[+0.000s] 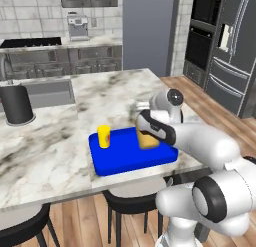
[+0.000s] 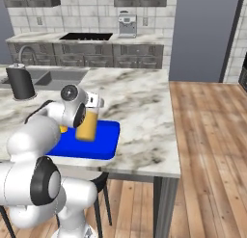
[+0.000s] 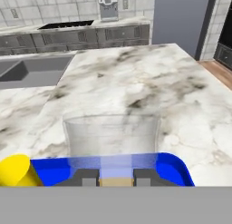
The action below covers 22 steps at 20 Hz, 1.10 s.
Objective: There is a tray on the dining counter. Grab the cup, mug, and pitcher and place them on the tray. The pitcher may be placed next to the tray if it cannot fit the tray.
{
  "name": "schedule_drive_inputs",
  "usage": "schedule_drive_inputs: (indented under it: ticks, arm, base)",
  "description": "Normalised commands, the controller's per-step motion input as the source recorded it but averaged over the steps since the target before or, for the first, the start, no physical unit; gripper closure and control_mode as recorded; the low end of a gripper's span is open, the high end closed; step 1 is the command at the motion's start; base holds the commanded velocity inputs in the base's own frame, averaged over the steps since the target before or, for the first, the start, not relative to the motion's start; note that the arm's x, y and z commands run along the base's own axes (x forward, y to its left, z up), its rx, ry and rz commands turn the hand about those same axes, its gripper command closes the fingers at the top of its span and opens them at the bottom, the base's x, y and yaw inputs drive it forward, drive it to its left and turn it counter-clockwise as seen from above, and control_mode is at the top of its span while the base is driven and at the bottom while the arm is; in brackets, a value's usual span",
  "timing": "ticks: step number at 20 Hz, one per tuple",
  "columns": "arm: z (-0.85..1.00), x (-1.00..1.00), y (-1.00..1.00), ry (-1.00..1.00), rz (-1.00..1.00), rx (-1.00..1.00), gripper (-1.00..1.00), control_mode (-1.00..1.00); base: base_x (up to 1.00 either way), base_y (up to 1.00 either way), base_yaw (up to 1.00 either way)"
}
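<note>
The clear glass pitcher (image 1: 148,140) (image 2: 87,125) with orange liquid hangs upright just over the right part of the bright blue tray (image 1: 125,161) (image 2: 104,143) (image 3: 174,169). My gripper (image 3: 116,178) is shut on it, and its glass wall (image 3: 111,136) rises right in front of the fingertips. The tall yellow cup (image 1: 103,136) (image 3: 16,171) with a red mark stands on the tray's left part. The tray lies near the front edge of the marble dining counter (image 1: 50,141) (image 2: 140,112). The mug is out of view.
A black canister (image 1: 17,105) (image 2: 21,83) stands at the counter's left by the inset sink (image 1: 47,91) (image 2: 53,78). Black stools (image 1: 130,193) sit under the front edge. Bare marble lies behind and right of the tray. The wall worktop holds a coffee machine (image 1: 77,26).
</note>
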Motion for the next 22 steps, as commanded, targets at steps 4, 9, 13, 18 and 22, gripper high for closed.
schedule_drive_inputs:
  ticks: [4, 9, 13, 18, 22]
  arm:
    - [-0.26, 0.00, 0.00, 0.00, 0.00, 0.00, 1.00, -1.00]
    - [0.09, 0.03, 0.00, -0.01, -0.01, 0.00, 1.00, -1.00]
    - [0.37, 0.10, 0.00, 0.00, -0.02, 0.00, 1.00, -1.00]
    - [0.26, 0.30, 0.00, 0.00, -0.03, 0.00, 1.00, -1.00]
    - [0.21, 0.32, 0.00, 0.00, -0.03, 0.00, 1.00, -1.00]
  base:
    - [0.00, 0.00, 0.00]
    - [0.00, 0.00, 0.00]
    - [0.00, 0.00, 0.00]
    - [0.00, 0.00, 0.00]
    - [0.00, 0.00, 0.00]
